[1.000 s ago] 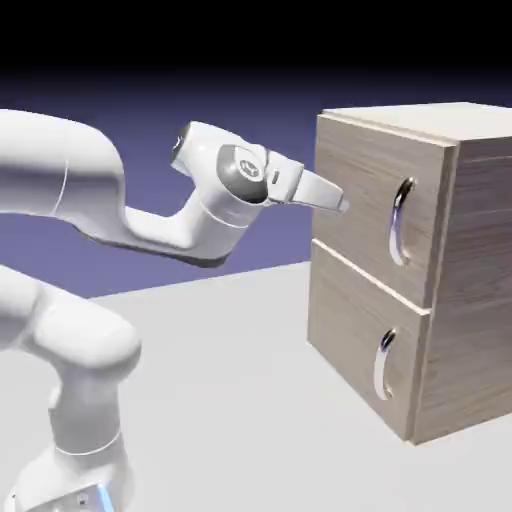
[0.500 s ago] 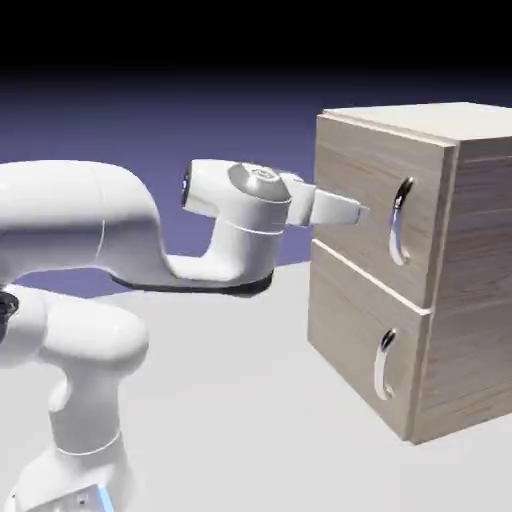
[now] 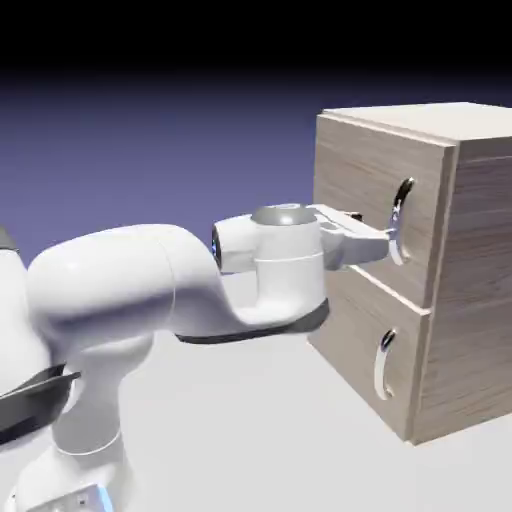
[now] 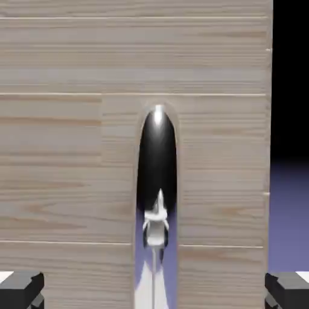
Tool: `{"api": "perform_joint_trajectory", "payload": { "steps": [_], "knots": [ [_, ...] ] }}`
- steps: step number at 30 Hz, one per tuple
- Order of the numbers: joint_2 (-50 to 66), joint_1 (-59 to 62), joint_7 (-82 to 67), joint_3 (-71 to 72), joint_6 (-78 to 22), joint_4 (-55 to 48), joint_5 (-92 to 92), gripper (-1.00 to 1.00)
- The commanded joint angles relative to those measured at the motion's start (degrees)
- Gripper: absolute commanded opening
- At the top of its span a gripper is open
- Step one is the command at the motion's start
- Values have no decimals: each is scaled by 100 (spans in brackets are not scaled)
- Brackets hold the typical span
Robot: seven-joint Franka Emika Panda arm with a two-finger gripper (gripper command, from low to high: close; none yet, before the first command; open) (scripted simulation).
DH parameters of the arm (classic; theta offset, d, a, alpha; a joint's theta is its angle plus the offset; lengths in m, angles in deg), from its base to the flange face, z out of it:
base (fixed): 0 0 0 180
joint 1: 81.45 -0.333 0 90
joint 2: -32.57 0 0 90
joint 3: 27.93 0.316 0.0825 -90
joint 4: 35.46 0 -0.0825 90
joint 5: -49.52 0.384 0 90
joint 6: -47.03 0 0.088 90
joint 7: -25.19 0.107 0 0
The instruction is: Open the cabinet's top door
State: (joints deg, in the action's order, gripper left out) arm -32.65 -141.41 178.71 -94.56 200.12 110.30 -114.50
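Note:
The light wood-grain cabinet (image 3: 470, 280) stands at the right of the exterior view. Its top door (image 3: 355, 190) is closed flush and carries a vertical curved silver handle (image 3: 401, 213). My gripper (image 3: 385, 238) reaches level from the left, its tips at the lower part of that handle. In the hand view the handle (image 4: 158, 175) runs up the middle of the picture. The two grey fingertips (image 4: 21, 289) sit far apart at the bottom corners. The gripper (image 4: 154, 293) is open and the handle lies between its jaws untouched.
Below the top door is a shorter lower panel (image 3: 350, 330) with a smaller silver handle (image 3: 383, 365). The white arm (image 3: 150, 290) fills the left and middle of the exterior view above the grey table (image 3: 250, 430).
The arm has swung down and to the right. The hand has travelled from left of the cabinet's edge up to the top door's handle. The jaws stayed wide.

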Motion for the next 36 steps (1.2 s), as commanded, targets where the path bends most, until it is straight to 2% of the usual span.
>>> {"api": "perform_joint_trajectory", "payload": {
  "steps": [1, 5, 6, 9, 14, 28, 36],
  "knots": [
    [56, -207, 12, -106, -29, -165, -30, 100],
    [271, -996, 59, -507, -139, -790, -145, 100],
    [271, -996, 59, -507, -139, -791, -145, -100],
    [344, -621, 109, -230, -479, -386, 45, -100],
    [1209, 32, 1267, 317, -442, -226, -138, -100],
    [1039, 2369, 1071, 3172, -2040, 1756, 2313, -100],
    [998, 3418, 1248, 4832, -2192, 2178, 3613, -100]
  ]
}}
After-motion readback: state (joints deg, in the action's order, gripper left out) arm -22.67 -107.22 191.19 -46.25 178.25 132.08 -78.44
